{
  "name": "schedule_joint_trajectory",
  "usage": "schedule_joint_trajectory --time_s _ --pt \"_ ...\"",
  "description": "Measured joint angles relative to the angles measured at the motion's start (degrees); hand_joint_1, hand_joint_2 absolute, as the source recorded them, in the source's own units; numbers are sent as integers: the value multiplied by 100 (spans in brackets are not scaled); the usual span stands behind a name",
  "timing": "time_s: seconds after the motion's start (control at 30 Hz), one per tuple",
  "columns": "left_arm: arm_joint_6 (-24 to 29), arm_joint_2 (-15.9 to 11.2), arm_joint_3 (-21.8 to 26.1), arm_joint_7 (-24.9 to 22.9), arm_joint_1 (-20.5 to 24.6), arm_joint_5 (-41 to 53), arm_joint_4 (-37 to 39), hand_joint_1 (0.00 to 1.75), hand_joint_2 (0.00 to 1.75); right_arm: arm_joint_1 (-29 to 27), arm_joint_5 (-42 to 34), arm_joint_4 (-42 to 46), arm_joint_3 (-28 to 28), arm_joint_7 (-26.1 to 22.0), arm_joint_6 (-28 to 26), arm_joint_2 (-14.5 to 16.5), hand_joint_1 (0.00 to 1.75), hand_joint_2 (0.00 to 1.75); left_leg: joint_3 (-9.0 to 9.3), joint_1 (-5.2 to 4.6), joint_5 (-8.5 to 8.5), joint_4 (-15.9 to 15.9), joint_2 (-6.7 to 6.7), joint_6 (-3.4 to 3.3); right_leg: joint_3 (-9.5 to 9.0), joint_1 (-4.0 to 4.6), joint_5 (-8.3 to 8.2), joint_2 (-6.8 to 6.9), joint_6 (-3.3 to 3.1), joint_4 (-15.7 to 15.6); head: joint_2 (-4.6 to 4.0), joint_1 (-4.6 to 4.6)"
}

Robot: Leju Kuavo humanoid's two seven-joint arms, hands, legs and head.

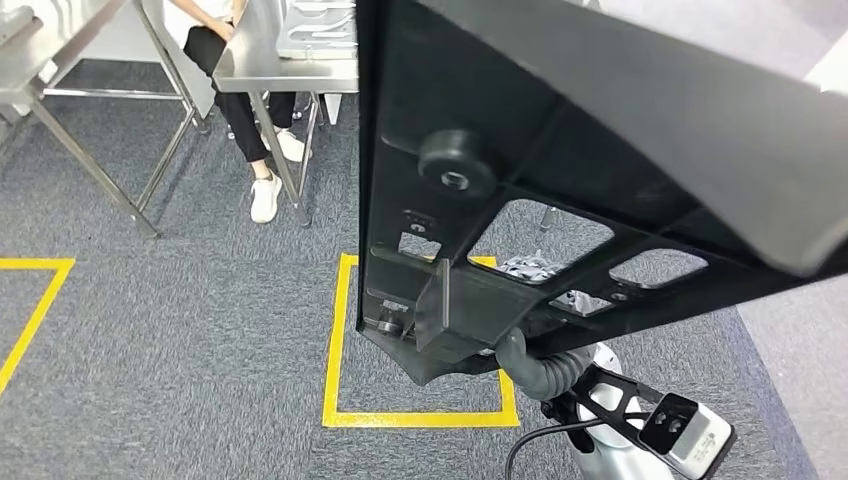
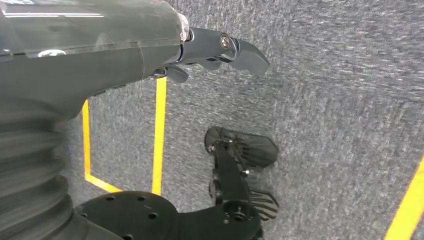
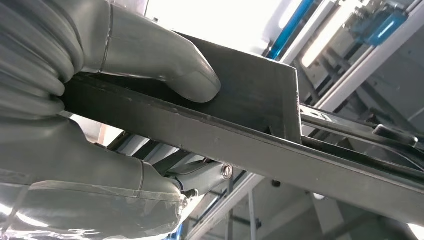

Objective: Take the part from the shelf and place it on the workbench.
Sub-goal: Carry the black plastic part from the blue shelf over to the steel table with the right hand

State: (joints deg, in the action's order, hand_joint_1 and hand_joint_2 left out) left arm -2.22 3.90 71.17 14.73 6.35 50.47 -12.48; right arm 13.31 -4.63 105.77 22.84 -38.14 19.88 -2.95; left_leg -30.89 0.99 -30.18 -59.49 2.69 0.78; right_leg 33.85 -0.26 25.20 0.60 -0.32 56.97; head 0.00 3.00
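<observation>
The right robot hand (image 3: pixel 125 115) has hold of the part (image 1: pixel 600 150), a big flat black plastic panel with ribs, cut-out windows and a round rubber-like boss on its face. It is carried high and tilted in front of the robot's head, so it blocks much of the forward view. From the right wrist you can see the thick grey thumb (image 3: pixel 165 70) pressed on one face of the panel's edge, with the fingers (image 3: pixel 200 177) wrapped under the other face, so the grasp is firm on the lower corner of the panel.

The left robot hand (image 2: pixel 215 50) hangs over the grey carpet (image 2: pixel 325 100) with nothing in it, its dark fingers extended and loose.

On the carpet there is a yellow tape square (image 1: pixel 335 340) just below the held panel, and a corner of another yellow outline (image 1: pixel 35 290) off to the robot's left. Further ahead stands a steel tabletop (image 1: pixel 285 70) on thin metal legs, with a pale tray-like piece resting on it. A person (image 1: pixel 245 110) in dark trousers and white shoes sits just beside that tabletop.
</observation>
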Motion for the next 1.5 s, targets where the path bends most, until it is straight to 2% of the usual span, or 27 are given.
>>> schedule_joint_trajectory --time_s 0.03,0.1,0.13,0.17,0.2,0.27,0.3,0.37,0.47,0.53,0.63,0.67,0.7,0.77,0.83,0.9,0.97,1.0,1.07,1.13,1.2,1.23,1.27,1.33,1.37,1.4,1.5 --pt "0 0 0 9 -8 1 0 0 175 0 10 -10 2 0 -39 -2 175 175 -133 5 -140 -275 -88 11 -41 -14 -1 -7 -32 -32 0 1" --pt "1 1 0 16 -40 3 0 0 175 -1 29 -38 9 0 -91 -3 175 175 -551 8 -443 -1040 -191 28 -71 4 27 -39 -79 -35 0 2" --pt "2 0 0 18 -59 4 0 0 175 -9 43 -51 15 1 -106 -4 175 175 -739 8 -499 -1332 -207 38 -82 12 46 -67 -88 -27 0 2" --pt "3 -1 0 19 -74 5 0 0 175 -15 55 -62 23 1 -112 -4 175 175 -834 8 -440 -1425 -211 43 -96 15 69 -100 -87 -17 0 2" --pt "4 -2 0 23 -83 6 0 0 175 -20 65 -69 32 1 -120 -4 175 175 -818 9 -271 -1291 -211 42 -117 15 98 -132 -79 -3 0 2" --pt "6 -4 0 36 -86 9 0 0 175 -23 75 -78 50 0 -156 -4 175 175 -537 10 167 -587 -222 13 -179 11 171 -177 -47 28 0 1" --pt "7 -6 0 44 -81 10 0 0 175 -18 78 -82 57 0 -178 -4 175 175 -387 2 294 -247 -234 -15 -201 18 210 -196 -18 50 0 1" --pt "9 -8 0 53 -74 14 0 0 175 -13 80 -89 74 0 -209 -4 175 175 -246 -17 321 67 -256 -83 -216 32 247 -221 50 77 0 1" --pt "11 -4 0 61 -75 16 0 0 175 -18 80 -90 95 0 -227 -6 175 175 -171 -11 284 133 -255 -187 -197 31 271 -207 142 193 0 1" --pt "16 -4 0 69 -73 19 0 0 175 -16 81 -88 101 0 -245 -8 175 175 -74 6 256 168 -249 -240 28 9 427 -157 196 617 0 0" --pt "27 -7 0 72 -75 30 0 0 175 -43 83 -94 106 0 -291 -12 175 175 26 5 164 176 -244 -259 715 -30 734 -124 259 1615 0 -1" --pt "28 -7 0 72 -81 37 0 0 175 -53 84 -98 107 0 -303 -14 175 175 71 5 123 176 -244 -252 858 -39 713 -120 267 1732 0 -1" --pt "27 -8 1 72 -88 43 0 0 175 -57 84 -102 107 0 -312 -15 175 175 131 5 77 176 -245 -244 896 -45 589 -114 264 1644 0 -1" --pt "24 -6 1 75 -95 49 0 0 175 -57 94 -106 107 0 -366 -17 175 175 279 6 -37 184 -244 -217 704 -40 60 -82 220 933 0 -1" --pt "17 -3 1 83 -88 50 0 0 175 -53 110 -133 109 0 -461 -25 175 175 384 2 -133 207 -237 -168 514 10 -254 -38 152 317 0 0" --pt "13 -2 1 92 -83 50 0 0 175 -57 130 -176 113 1 -550 -38 175 175 450 -7 -153 238 -219 -98 473 55 -238 -30 78 170 0 -1" --pt "13 -4 2 101 -80 49 0 0 175 -60 152 -206 115 1 -619 -48 175 175 491 -6 -115 169 -206 -36 362 39 -227 -55 6 91 0 -2" --pt "13 -5 2 108 -72 48 0 0 175 -49 160 -220 116 2 -641 -50 175 175 439 -3 -89 5 -207 -12 276 25 -198 -64 -25 50 0 -1" --pt "11 -8 3 118 -53 44 0 0 175 -9 148 -273 124 10 -649 -55 175 175 90 11 -171 -600 -215 9 119 9 -134 -68 -74 -17 0 -1" --pt "14 -8 7 121 -62 32 0 0 175 36 81 -386 150 36 -629 -58 175 175 -400 10 -491 -1223 -218 27 6 17 -42 -85 -103 -32 0 -1" --pt "26 -9 17 118 -89 9 0 0 175 72 -7 -545 187 71 -626 -59 175 175 -693 9 -738 -1329 -219 23 -139 26 72 -117 -103 -31 0 -1" --pt "34 -10 22 116 -98 -3 0 0 175 95 -44 -628 203 86 -645 -59 175 175 -728 9 -660 -1145 -220 10 -226 30 135 -129 -98 -30 0 -1" --pt "40 -10 27 115 -102 -12 0 0 175 120 -79 -704 215 97 -675 -58 175 175 -705 6 -405 -840 -221 -9 -308 35 198 -136 -88 -31 0 -1" --pt "46 -17 36 114 -109 -27 0 0 175 179 -145 -844 230 91 -715 -57 175 175 -644 -17 259 -208 -226 -59 -423 61 320 -149 -47 0 0 -2" --pt "48 -20 39 115 -113 -33 0 0 175 205 -166 -901 235 79 -718 -57 175 175 -619 -30 485 -30 -230 -87 -457 72 381 -159 -16 11 1 -2" --pt "50 -23 44 118 -115 -40 0 0 175 229 -174 -949 240 64 -712 -58 175 175 -610 -37 580 50 -232 -117 -486 83 418 -169 17 39 1 -2" --pt "49 -15 63 130 -95 -52 0 0 175 300 -81 -998 271 27 -738 -58 175 175 -477 -19 561 75 -245 -220 -499 65 494 -152 119 213 0 -2"
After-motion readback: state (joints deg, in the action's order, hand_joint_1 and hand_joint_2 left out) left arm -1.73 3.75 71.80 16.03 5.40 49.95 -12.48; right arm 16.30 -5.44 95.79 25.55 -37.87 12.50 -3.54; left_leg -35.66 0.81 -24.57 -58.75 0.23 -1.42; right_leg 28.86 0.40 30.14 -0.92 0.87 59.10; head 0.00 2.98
